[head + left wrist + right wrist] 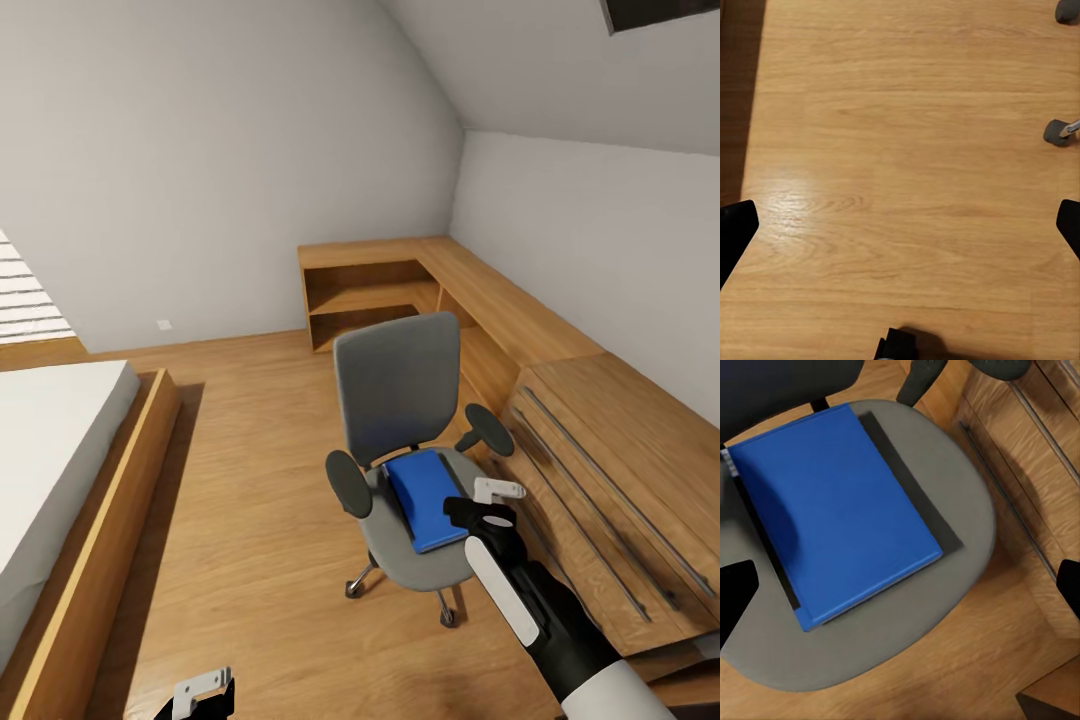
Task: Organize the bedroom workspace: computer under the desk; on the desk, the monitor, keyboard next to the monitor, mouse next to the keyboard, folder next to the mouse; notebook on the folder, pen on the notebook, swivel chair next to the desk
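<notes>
Swivel chair (410,440): sitting mid-floor on the wood floor (250,520), its back toward the far corner, just left of a light-wood dresser (620,480) with long bar handles.
Folder (428,497): lying flat on the chair seat, bright blue; a dark edge is showing beneath it in the right wrist view (832,510), possibly a second flat item.
Right gripper (492,500): hovering over the seat's near right edge beside the folder, fingers spread wide, gripping nothing.
Left gripper (205,690): hanging low over bare floor at near left, fingers wide apart, empty.
Bed (60,470): lying along the left.
</notes>
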